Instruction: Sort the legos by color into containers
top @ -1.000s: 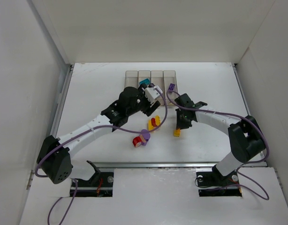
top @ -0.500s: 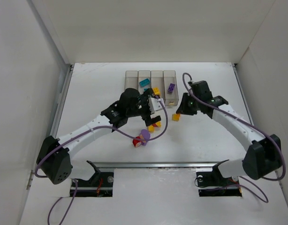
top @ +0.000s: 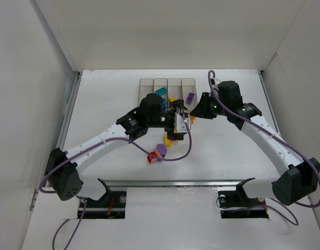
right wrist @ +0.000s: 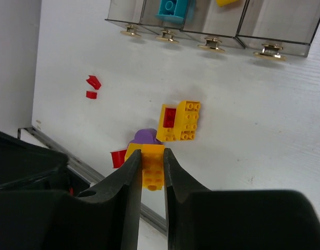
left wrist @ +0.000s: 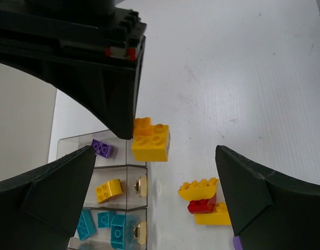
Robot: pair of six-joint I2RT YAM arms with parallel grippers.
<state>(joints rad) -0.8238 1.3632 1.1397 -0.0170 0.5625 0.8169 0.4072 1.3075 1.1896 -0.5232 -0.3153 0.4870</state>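
Note:
The containers are four clear bins in a row at the back. They hold teal legos, a yellow one and a purple one. My right gripper is shut on a yellow brick and hangs above the table just in front of the bins. My left gripper is open and empty, over a yellow-and-red clump. From the top, the left gripper and right gripper are close together.
A clump of purple, red and yellow legos lies nearer the front edge. Two small red bits lie to the left on the table. A metal rail runs along the near edge. White walls close in three sides.
My left gripper opened, left a yellow brick in a bin and drew back over the clump. My right gripper lifted its yellow brick off the table and carried it towards the bins.

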